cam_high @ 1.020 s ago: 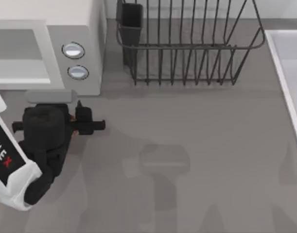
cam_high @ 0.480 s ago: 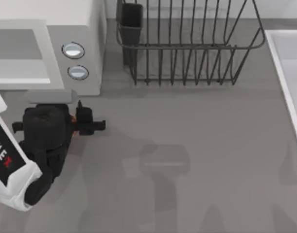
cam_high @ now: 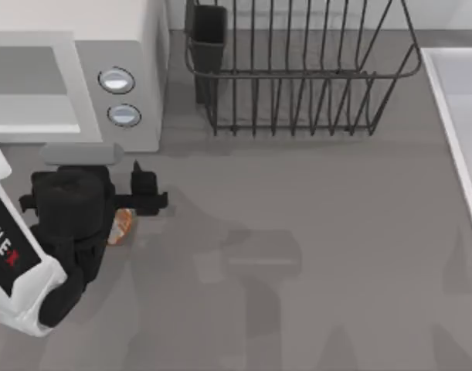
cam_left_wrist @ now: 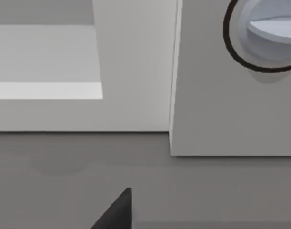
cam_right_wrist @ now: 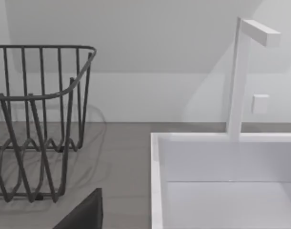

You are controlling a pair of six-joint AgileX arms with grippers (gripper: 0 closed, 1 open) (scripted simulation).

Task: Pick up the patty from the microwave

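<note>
The white microwave (cam_high: 135, 46) stands at the table's back left, its grey cavity (cam_high: 27, 85) open and two round knobs (cam_high: 117, 79) on its panel. My left gripper (cam_high: 141, 193) hovers just in front of the microwave, low over the table. The patty (cam_high: 122, 226), orange-brown with pale patches, peeks out at the near side of the black wrist, half covered by it. I cannot tell whether it is held or lies on the table. The left wrist view faces the microwave's front (cam_left_wrist: 135, 71) and one knob (cam_left_wrist: 269, 33) from close by.
A black wire dish rack (cam_high: 297, 69) with a dark cup holder (cam_high: 207, 35) stands to the right of the microwave. A white sink (cam_high: 460, 116) lies at the table's right edge, with its faucet (cam_right_wrist: 240, 76) in the right wrist view. Open table spreads across the middle and front.
The left gripper has stayed in place and opened wider. The patty, earlier a thin orange sliver by the wrist, now shows much more, lower at the wrist's near side.
</note>
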